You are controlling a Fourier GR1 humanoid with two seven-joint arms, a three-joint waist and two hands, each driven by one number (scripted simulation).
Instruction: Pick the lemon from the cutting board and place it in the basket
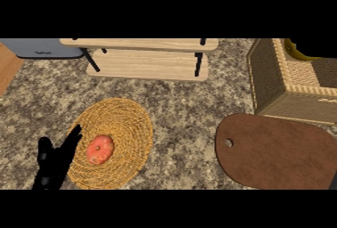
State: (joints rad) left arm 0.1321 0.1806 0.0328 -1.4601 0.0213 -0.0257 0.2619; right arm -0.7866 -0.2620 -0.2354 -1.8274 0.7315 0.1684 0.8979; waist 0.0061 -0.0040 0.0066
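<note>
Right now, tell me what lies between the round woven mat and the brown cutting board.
Only bare speckled counter separates the woven mat from the cutting board, seen in the head view.

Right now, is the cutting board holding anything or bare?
Bare. The brown cutting board shows only its own surface and hanging hole; no lemon on it. An orange-red fruit lies on the woven mat.

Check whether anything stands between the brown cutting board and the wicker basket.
Nothing visible does. The brown oval cutting board lies right before the tall woven wicker basket. No lemon shows on it; something yellow sits in the basket.
</note>
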